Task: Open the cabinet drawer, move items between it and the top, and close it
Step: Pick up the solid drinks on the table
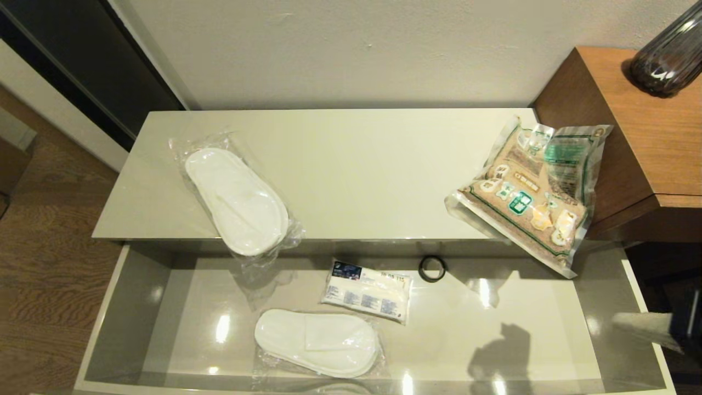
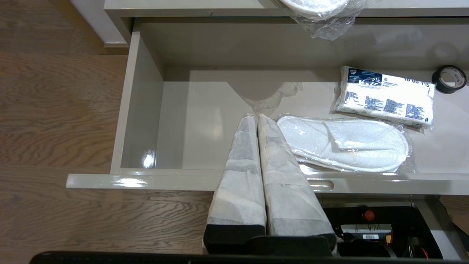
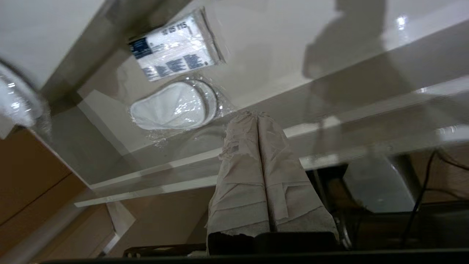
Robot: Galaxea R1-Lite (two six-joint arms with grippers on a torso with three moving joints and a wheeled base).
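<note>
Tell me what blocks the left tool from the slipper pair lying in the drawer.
Nothing visible does. The left tool hangs shut in front of the open cabinet drawer, short of the slipper pair. The white packet and black ring lie beyond it, out of the path.

Small white packet (image 1: 366,289) with blue print lies flat, mid-scene, just far of centre. Small black ring (image 1: 431,268), tape-like roll, just right of packet and slightly farther, apart from it. Brown wood-grain cube (image 1: 641,137) at far right. Dark ribbed vase (image 1: 666,55) stands on cube's far corner. Wood-plank floor (image 1: 44,230) at left. Plain pale wall (image 1: 351,49) behind.
</note>
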